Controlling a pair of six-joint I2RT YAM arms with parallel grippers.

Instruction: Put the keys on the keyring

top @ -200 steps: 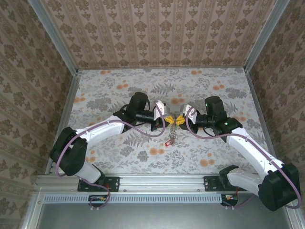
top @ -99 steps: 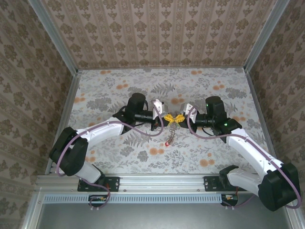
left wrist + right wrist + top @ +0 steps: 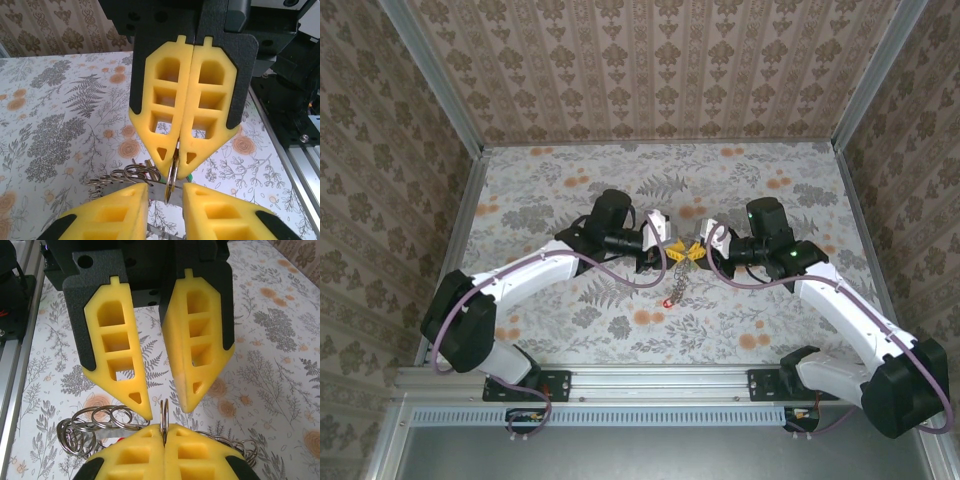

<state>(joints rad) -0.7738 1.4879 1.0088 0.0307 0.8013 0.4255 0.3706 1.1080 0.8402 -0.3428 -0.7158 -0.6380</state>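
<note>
Left gripper (image 3: 165, 200) has its yellow foam fingers (image 3: 117, 355) standing apart and holds nothing. A thin silvery split ring (image 3: 163, 412) stands edge-on in the gap between them, and whether it brushes either pad I cannot tell. That ring belongs to the keyring (image 3: 95, 420), a silvery-grey metal chain of small linked rings. The chain trails from the meeting point over the floral-print tabletop (image 3: 770, 330), with a small red-headed key (image 3: 668, 300) at its far end. Just to the right, the right gripper (image 3: 164, 432) is clamped flat on the ring's lower edge and carries the chain.

This looks like a re-grip of the ring between the two arms. To do it well, the right hold should stay firm and level so the ring does not twist. The left fingers should centre on the free upper arc and close squarely across its flat faces, since an edge-on ring slips out easily.

Half a second ago the left fingers were shut tip to tip against the right ones; now they have parted. The chain and the red key lie much as they did.
</note>
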